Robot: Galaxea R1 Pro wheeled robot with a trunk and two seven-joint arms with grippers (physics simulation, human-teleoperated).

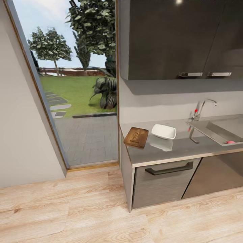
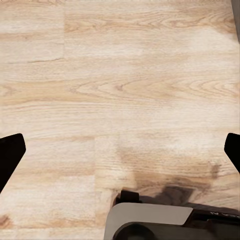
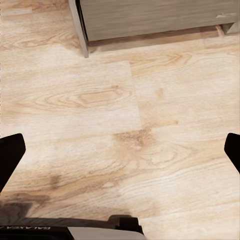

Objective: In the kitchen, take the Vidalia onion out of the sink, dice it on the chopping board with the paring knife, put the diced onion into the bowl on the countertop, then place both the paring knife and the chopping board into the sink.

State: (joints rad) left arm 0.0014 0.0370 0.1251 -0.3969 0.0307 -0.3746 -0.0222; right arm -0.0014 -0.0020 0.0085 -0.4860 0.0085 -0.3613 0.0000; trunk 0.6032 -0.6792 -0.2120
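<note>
The left gripper [image 2: 120, 150] hangs over pale wood-plank floor [image 2: 125, 85], its dark fingers [image 2: 10, 155] spread wide to either edge of the left wrist view with nothing between them. The right gripper [image 3: 120, 150] is likewise splayed and empty above the same planks, a grey cabinet base [image 3: 150, 17] across the upper edge of the right wrist view.

In the head view, a grey countertop [image 1: 189, 148] runs along the right half of the frame. The chopping board [image 1: 136, 137] lies at its left end, the white bowl [image 1: 164, 131] just beside it to the right. Farther right, the sink [image 1: 216, 132] sits below a chrome tap [image 1: 201, 108], with the pinkish Vidalia onion [image 1: 230, 142] at the basin's near edge. Dark wall cabinets [image 1: 179, 37] fill the upper right; a glass door [image 1: 77, 84] at upper left opens onto a garden.
</note>
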